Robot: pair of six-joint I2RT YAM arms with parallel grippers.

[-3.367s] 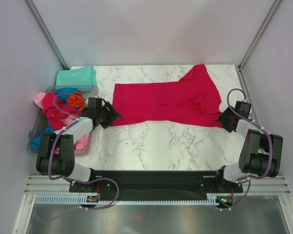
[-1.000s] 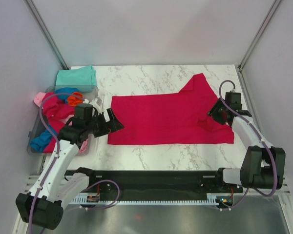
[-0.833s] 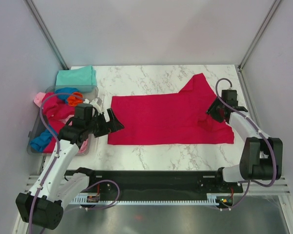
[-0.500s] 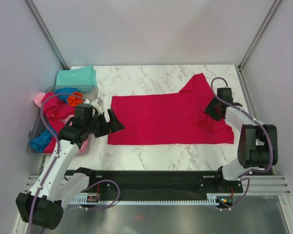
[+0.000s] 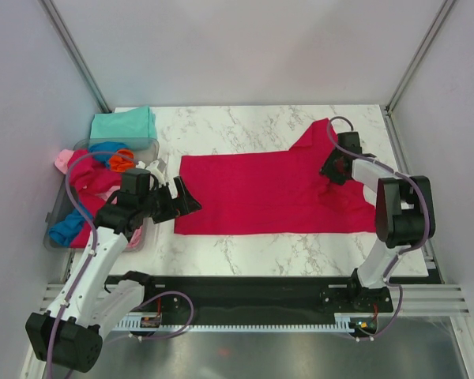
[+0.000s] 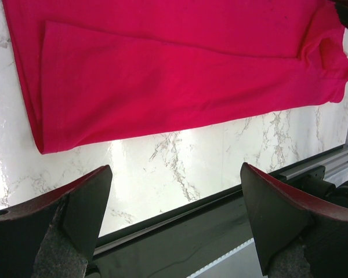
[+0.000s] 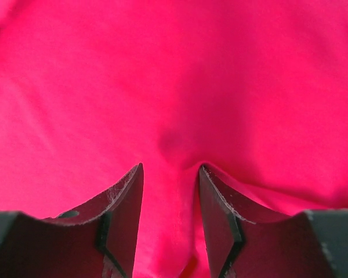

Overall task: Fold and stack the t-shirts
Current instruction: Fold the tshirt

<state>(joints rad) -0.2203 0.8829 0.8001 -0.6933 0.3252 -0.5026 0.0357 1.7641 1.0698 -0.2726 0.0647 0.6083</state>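
Top external view: the crimson-red t-shirt (image 5: 261,189) lies flat on the marble tabletop (image 5: 261,249). It is spread crosswise between the two arms, and one sleeve points toward the far right corner. Its near hem forms a straight edge parallel to the arm bases.

The left hand (image 5: 188,196) is just beside the shirt's left edge. In the left wrist view this hand (image 6: 175,168) has its fingers (image 6: 75,202) spread wide apart, with nothing between them. It hangs above bare marble, and the shirt's folded near-left corner lies beyond the fingertips.

The right hand (image 5: 330,170) rests on the shirt's right part, below the raised sleeve. In the right wrist view this hand (image 7: 171,167) has its fingers (image 7: 124,202) partly open. Red cloth shows through the open gap, and creases run toward it.

At the left edge of the tabletop stands a clear plastic bin (image 5: 152,146). It holds a loose heap that includes a pink t-shirt (image 5: 63,160), a blue t-shirt (image 5: 63,229) and an orange t-shirt (image 5: 122,162). A folded mint-teal t-shirt (image 5: 122,124) lies on the tabletop just behind the bin.
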